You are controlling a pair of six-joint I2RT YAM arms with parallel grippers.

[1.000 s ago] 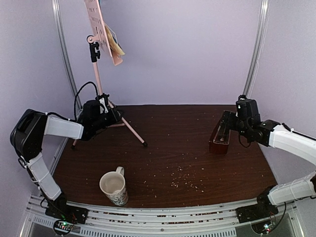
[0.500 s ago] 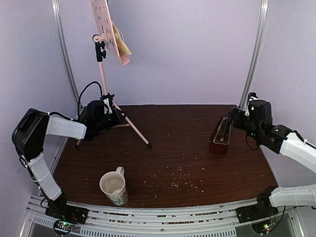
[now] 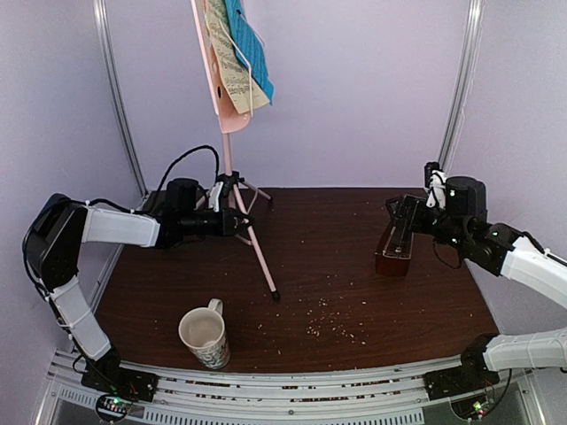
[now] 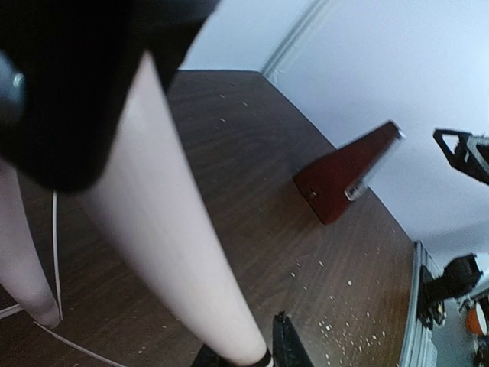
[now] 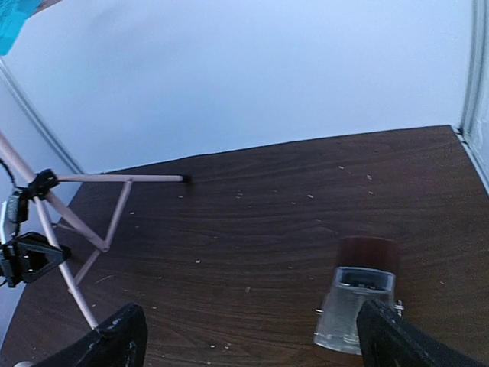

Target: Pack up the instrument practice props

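Observation:
The pink music stand [image 3: 229, 150] stands tilted at the back left of the table, its perforated desk [image 3: 213, 66] high up. A pale-yellow sheet [image 3: 232, 75] and a blue sheet [image 3: 251, 44] rest on the desk. My left gripper [image 3: 232, 221] is shut on the stand low down, where the legs meet; in the left wrist view its fingers [image 4: 286, 352] close on a pink tube [image 4: 168, 229]. The dark red-brown metronome [image 3: 396, 243] with its clear cover [image 5: 355, 310] stands at the right. My right gripper [image 3: 403, 212] is open and empty just above and behind it, jaws wide apart [image 5: 252, 336].
A cream patterned mug [image 3: 205, 336] stands near the front left edge. Small pale crumbs [image 3: 332, 323] are scattered over the dark wooden table [image 3: 337, 292]. Metal frame posts [image 3: 461, 88] rise at both back corners. One stand foot [image 3: 275, 295] reaches toward the table's middle.
My left gripper has carried the stand to the right and turned it, so the sheets now show. My right gripper has drawn back slightly from the metronome.

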